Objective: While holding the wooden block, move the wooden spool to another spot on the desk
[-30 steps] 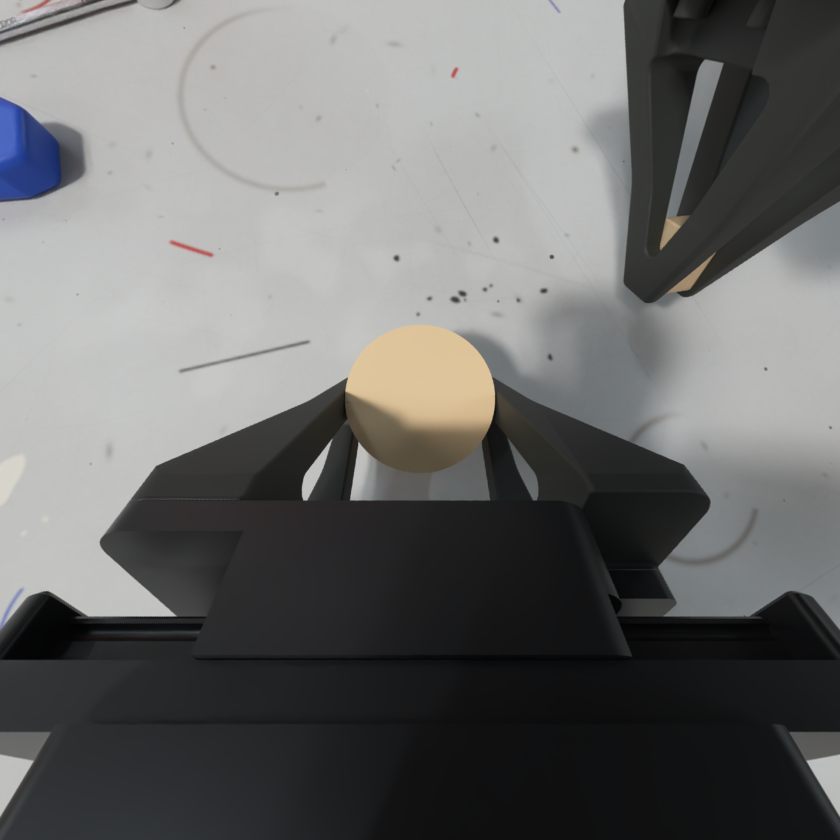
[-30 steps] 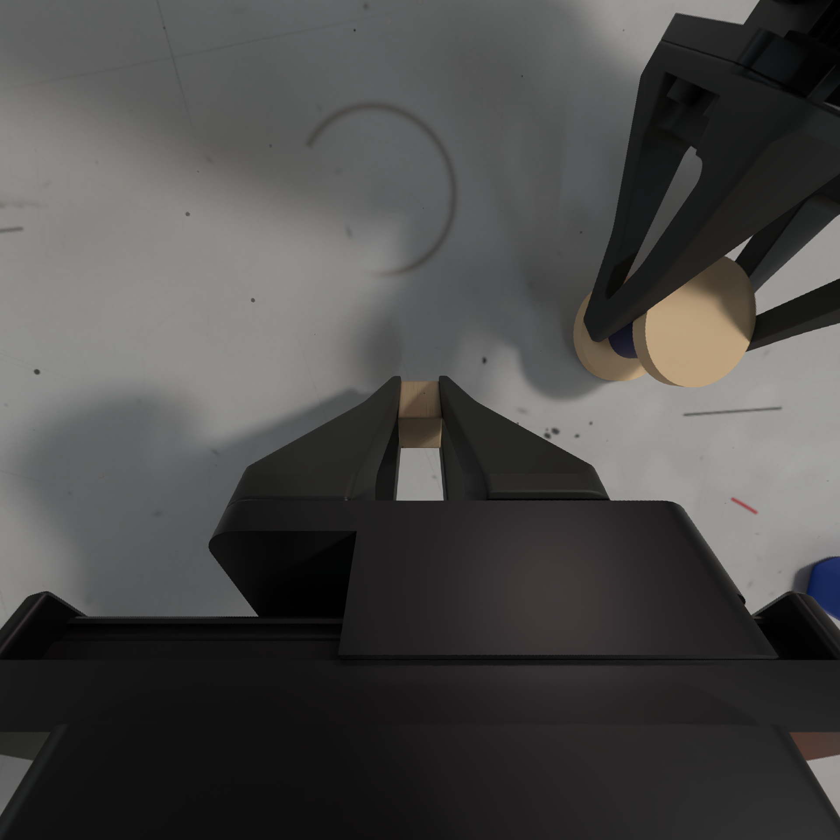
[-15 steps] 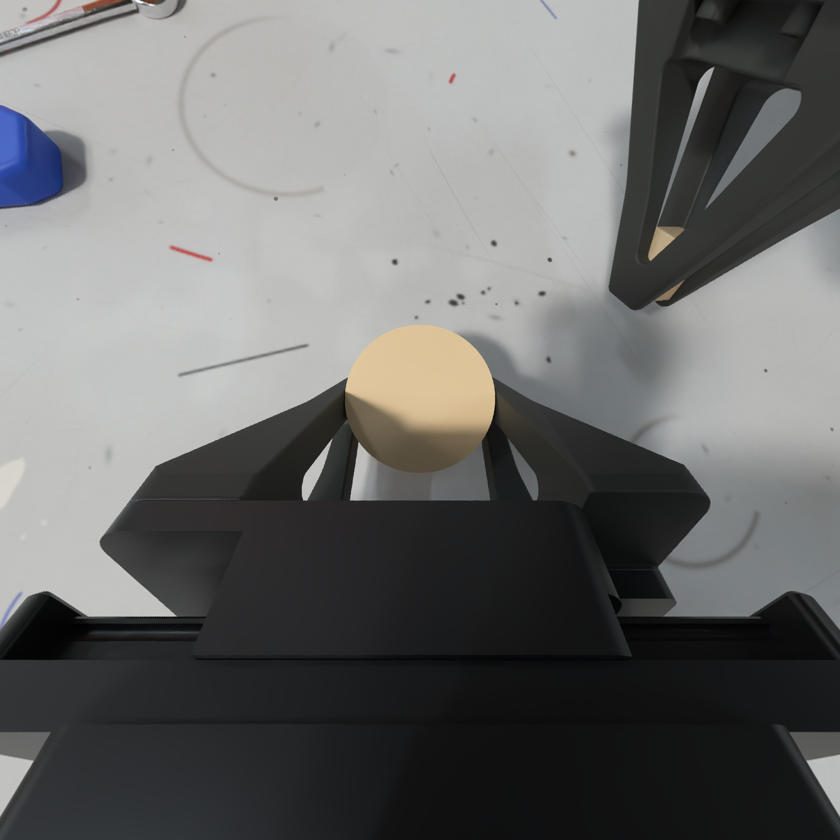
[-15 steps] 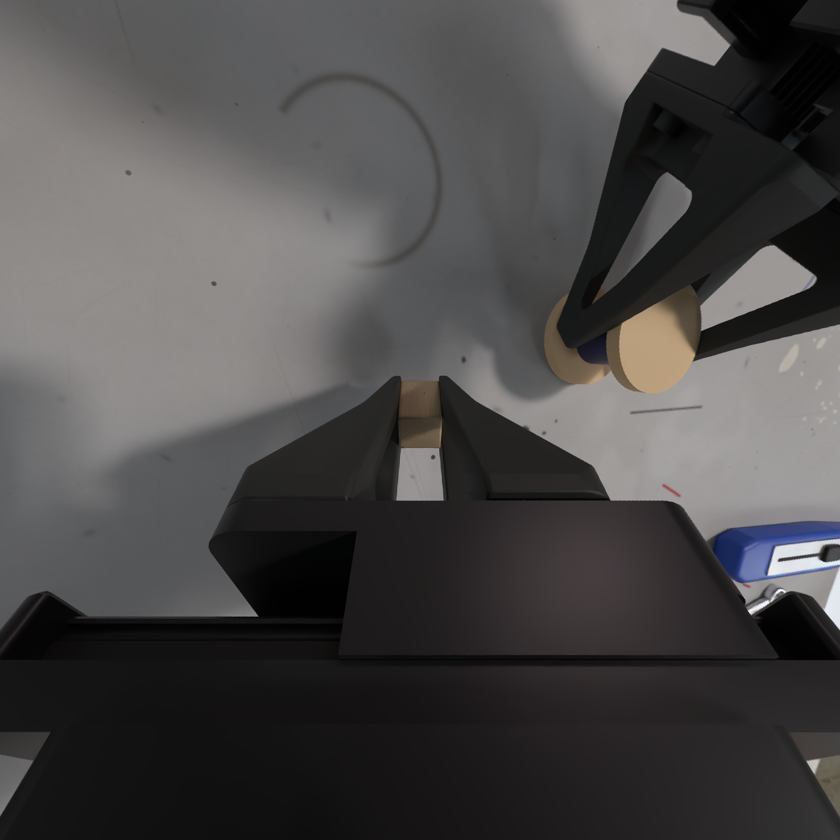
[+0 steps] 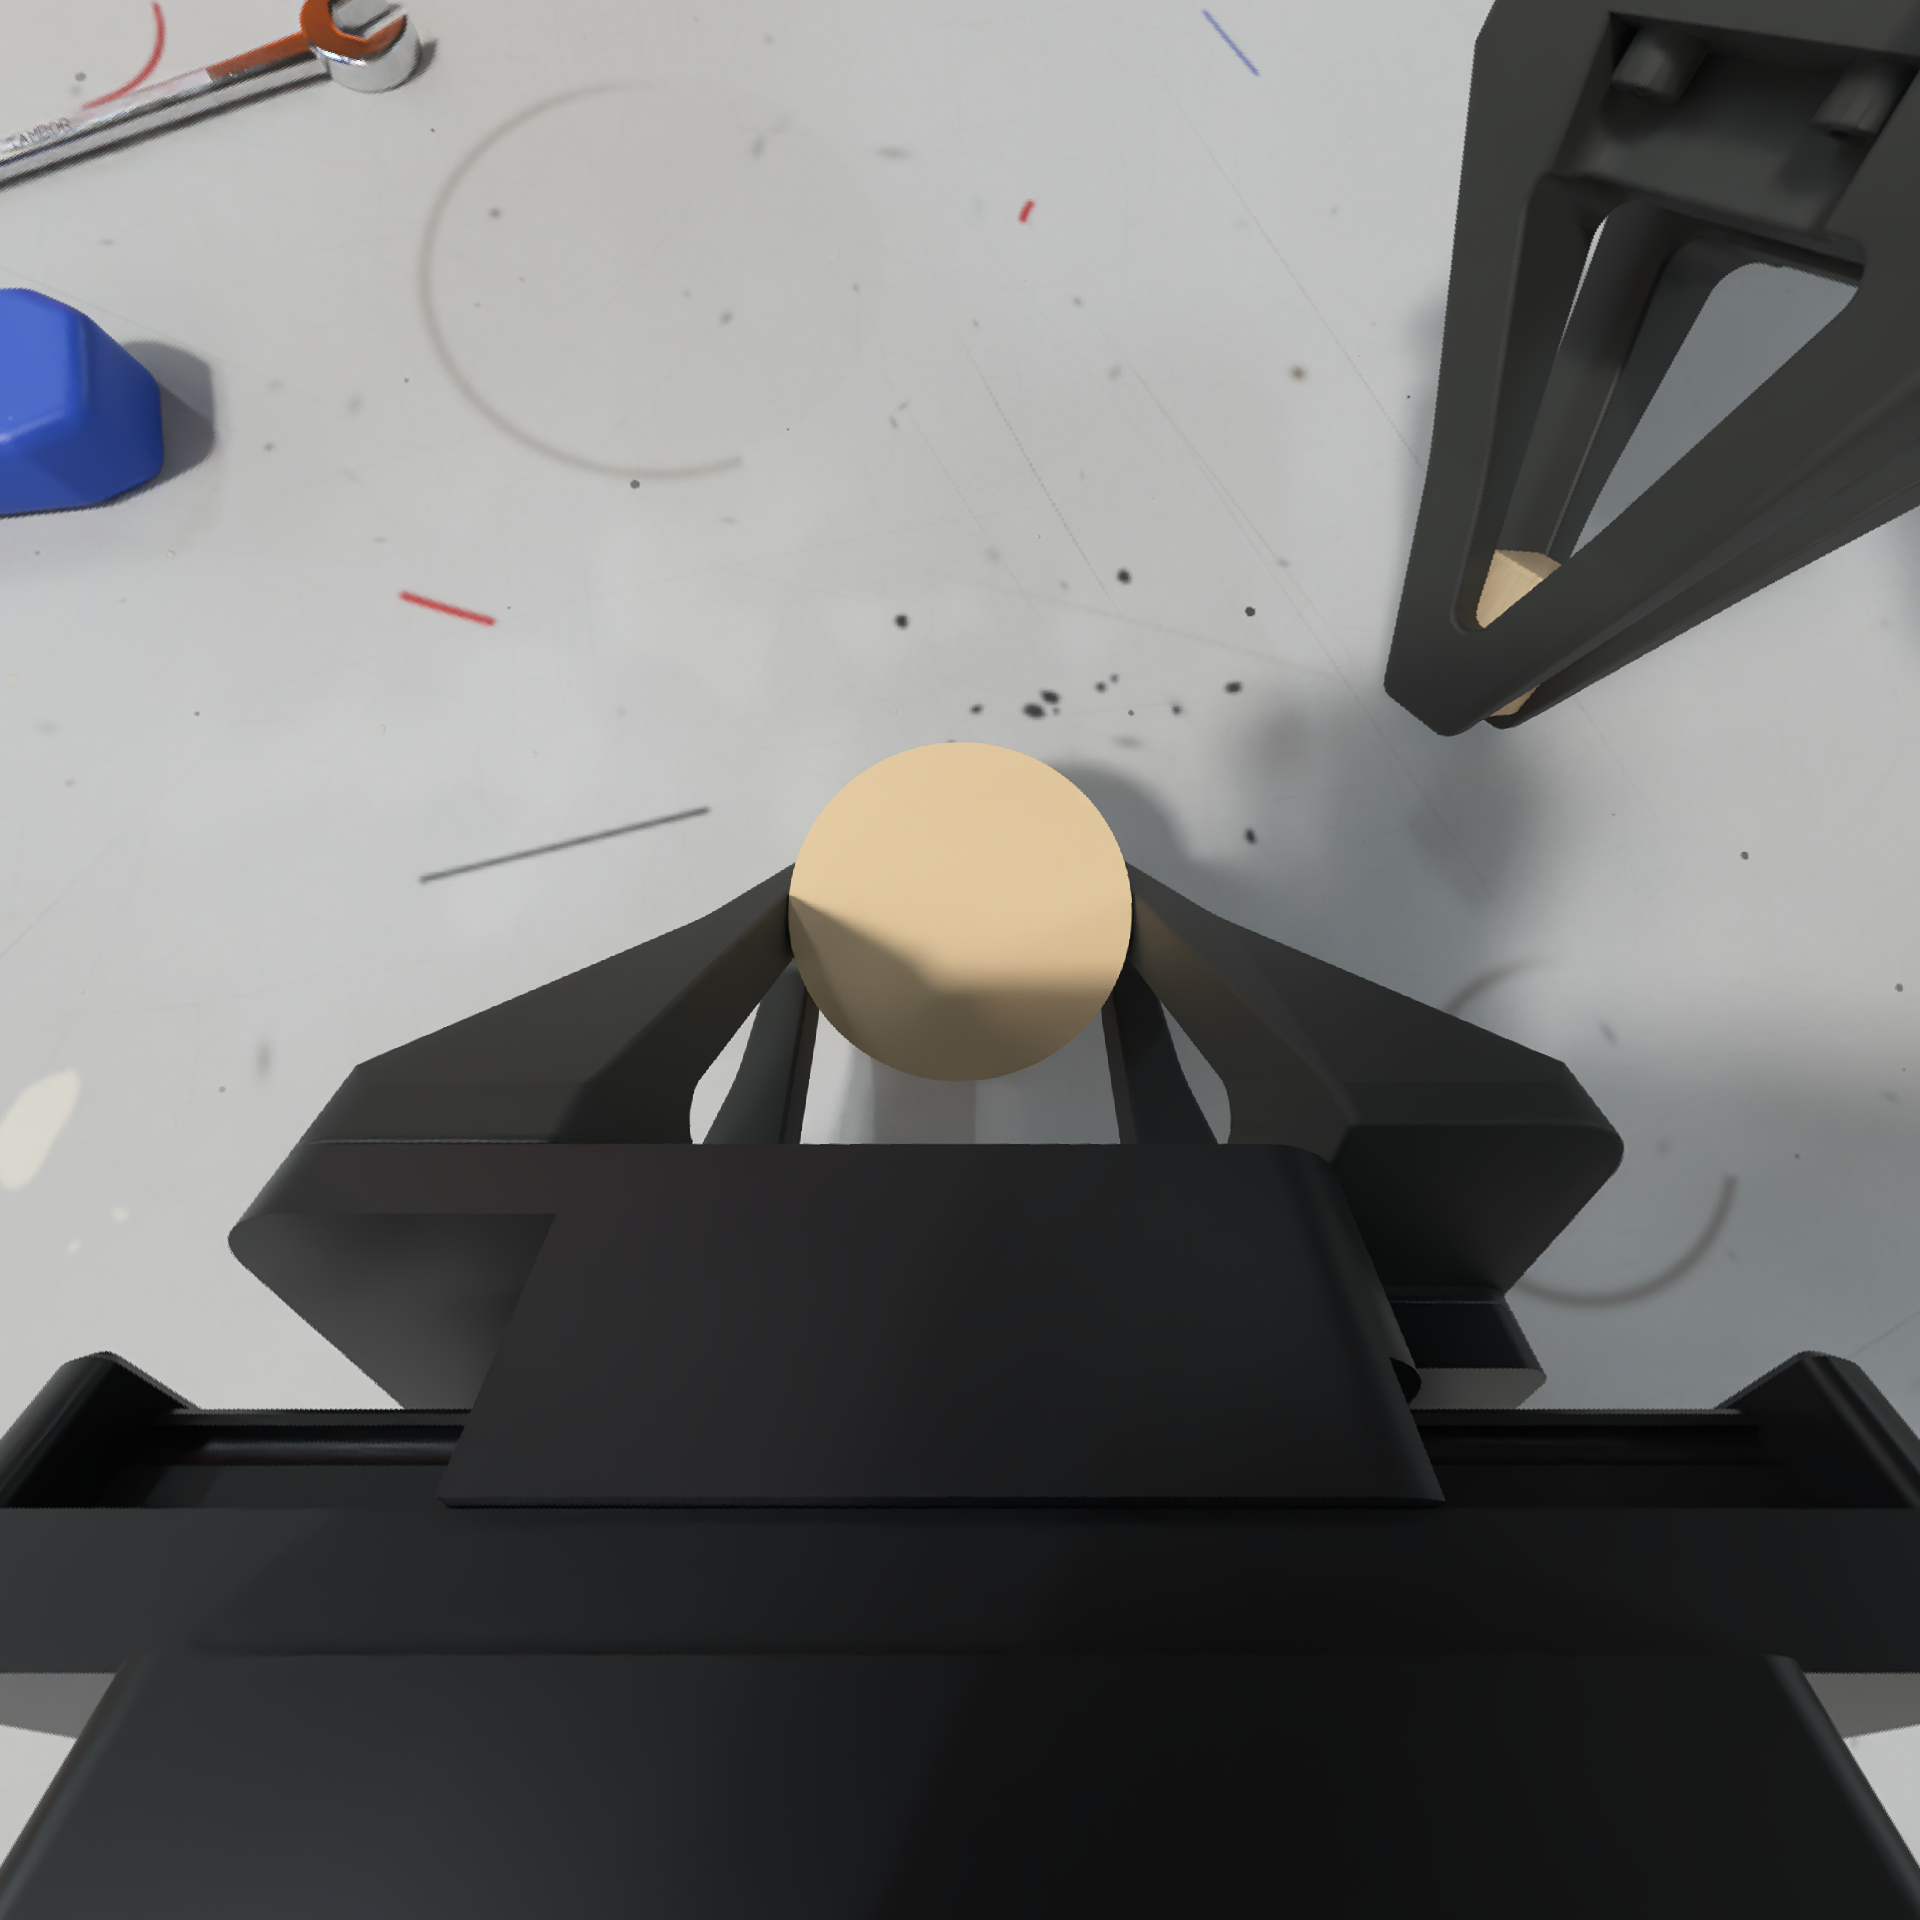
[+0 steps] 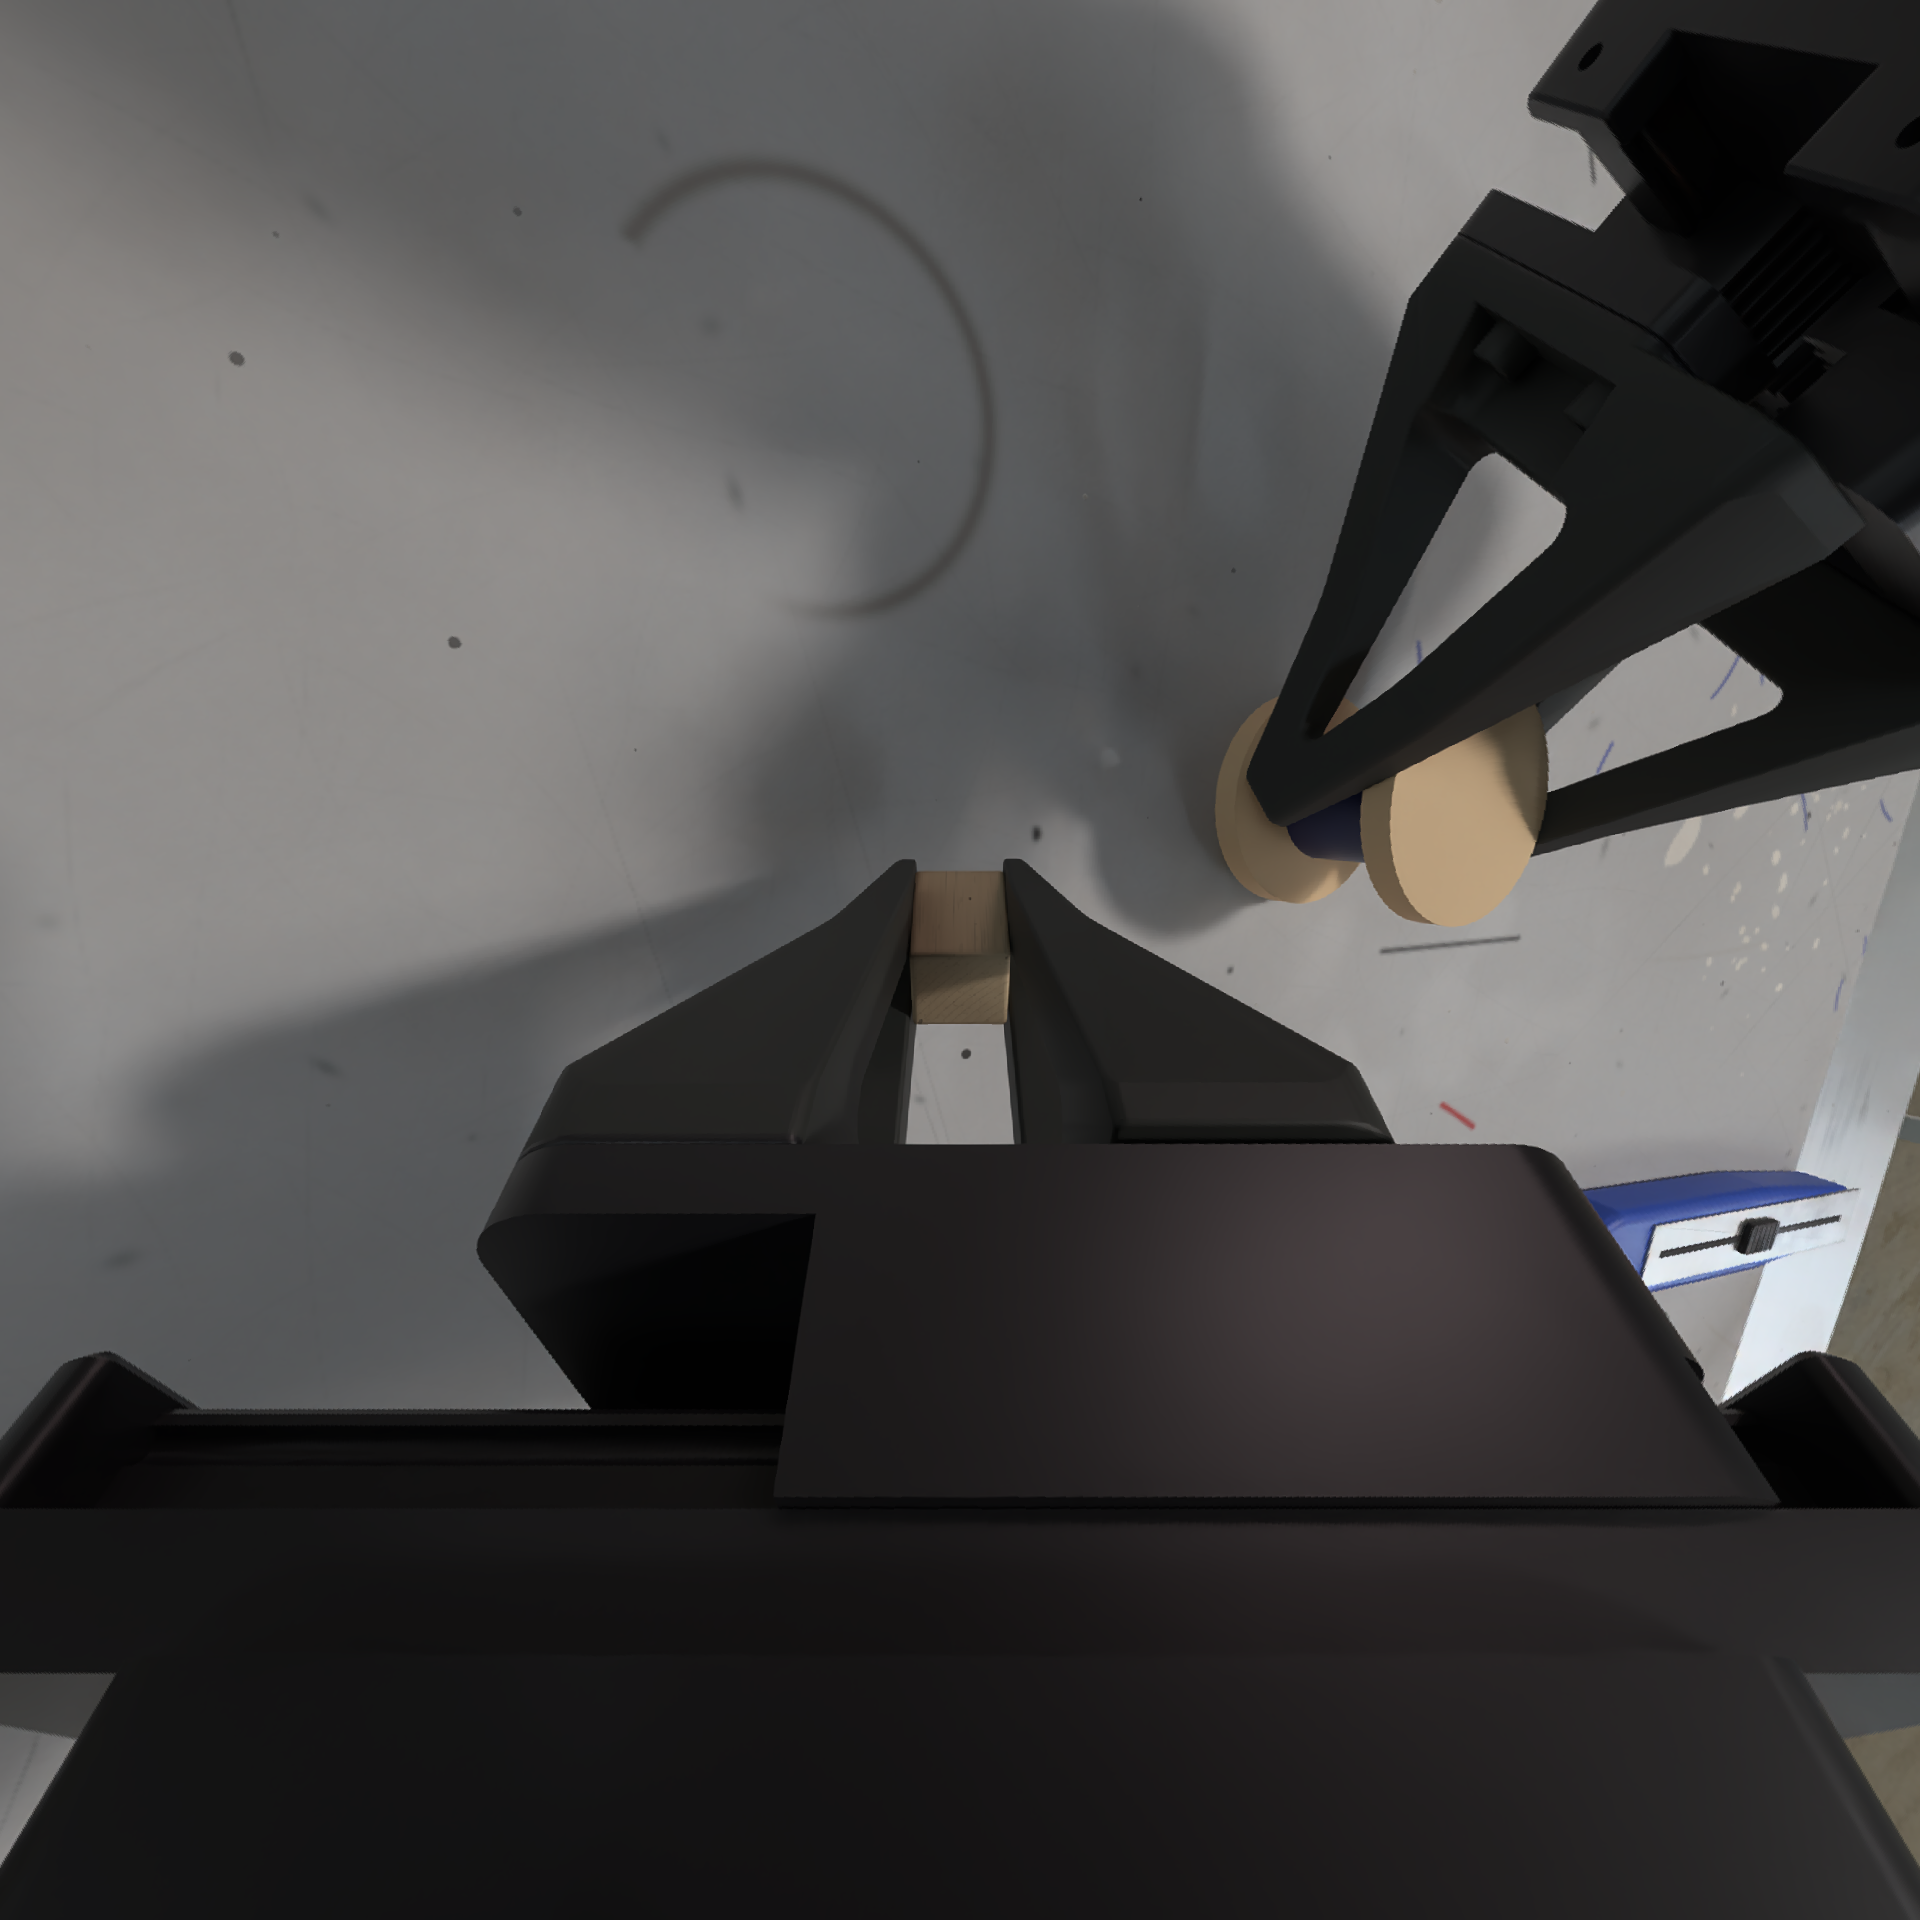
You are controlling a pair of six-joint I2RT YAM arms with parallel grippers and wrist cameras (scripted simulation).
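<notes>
Now my left gripper (image 5: pixel 961 914) is clamped on the wooden spool (image 5: pixel 959 909), fingers pinching the rims of its 2 round ends, its axis standing upright with the bottom end on or just above the desk (image 5: pixel 727 582). Nearby to its right, my right gripper (image 6: pixel 958 940) squeezes the wooden block (image 6: pixel 958 940).

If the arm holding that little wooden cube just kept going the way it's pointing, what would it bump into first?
Probably the bare grey desk: the right gripper points down at it, wooden block leading. How far off it is, I cannot tell.
</notes>
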